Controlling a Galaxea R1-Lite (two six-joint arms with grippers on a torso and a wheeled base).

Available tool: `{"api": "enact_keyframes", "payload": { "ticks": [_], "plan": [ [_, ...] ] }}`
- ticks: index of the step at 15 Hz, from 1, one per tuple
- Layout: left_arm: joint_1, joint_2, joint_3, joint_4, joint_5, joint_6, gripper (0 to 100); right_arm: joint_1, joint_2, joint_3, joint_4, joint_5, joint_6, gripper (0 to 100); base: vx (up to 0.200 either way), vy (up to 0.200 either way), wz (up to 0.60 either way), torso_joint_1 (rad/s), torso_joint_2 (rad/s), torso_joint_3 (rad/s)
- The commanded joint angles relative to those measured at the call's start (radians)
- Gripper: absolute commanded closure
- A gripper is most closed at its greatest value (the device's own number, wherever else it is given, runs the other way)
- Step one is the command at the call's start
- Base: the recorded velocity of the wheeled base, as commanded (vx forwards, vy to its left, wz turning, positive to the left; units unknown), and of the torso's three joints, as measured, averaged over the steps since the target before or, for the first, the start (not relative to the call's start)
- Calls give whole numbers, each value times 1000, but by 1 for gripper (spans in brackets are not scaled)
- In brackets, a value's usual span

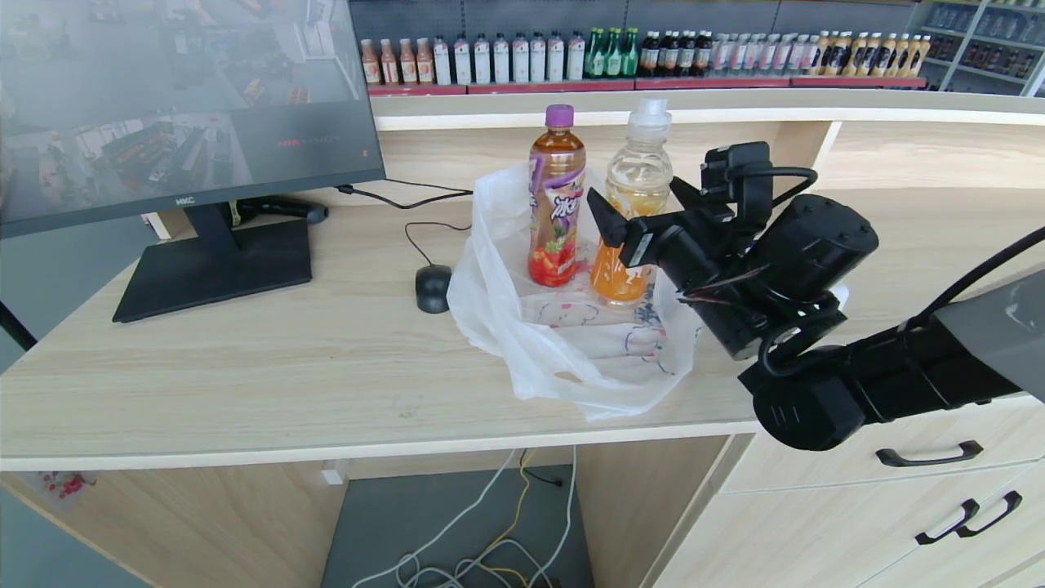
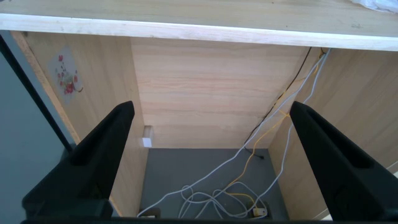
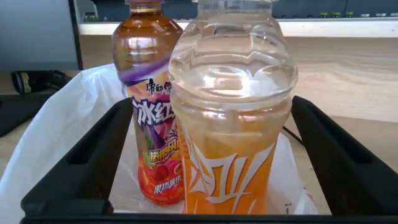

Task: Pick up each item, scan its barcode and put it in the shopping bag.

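Note:
Two bottles stand upright inside an open white shopping bag on the wooden counter: a red-tea bottle with a purple cap, and an orange-juice bottle with a white cap just to its right. My right gripper is open at the juice bottle's mid height, one finger on each side with a gap to both. The tea bottle stands beyond the fingertips. My left gripper is open and holds nothing, below the counter's front edge.
A monitor on a black stand occupies the counter's left, with a black handheld device behind it and a mouse beside the bag. Drawers are at lower right. Loose cables lie under the counter. A raised ledge runs behind the bag.

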Motion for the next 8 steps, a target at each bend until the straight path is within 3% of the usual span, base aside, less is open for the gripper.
{"api": "enact_keyframes", "payload": {
  "ticks": [1,2,8],
  "plan": [
    [0,0,0,0,-1,0,0,4,-106,38,-1,0,0,0,0,0,0,0,0,0],
    [0,0,0,1,1,0,0,4,-153,86,-1,-2,1,0,0,0,0,0,0,0],
    [0,0,0,0,1,0,0,-5,-549,657,-74,-5,37,0,0,0,0,0,0,0]
  ]
}}
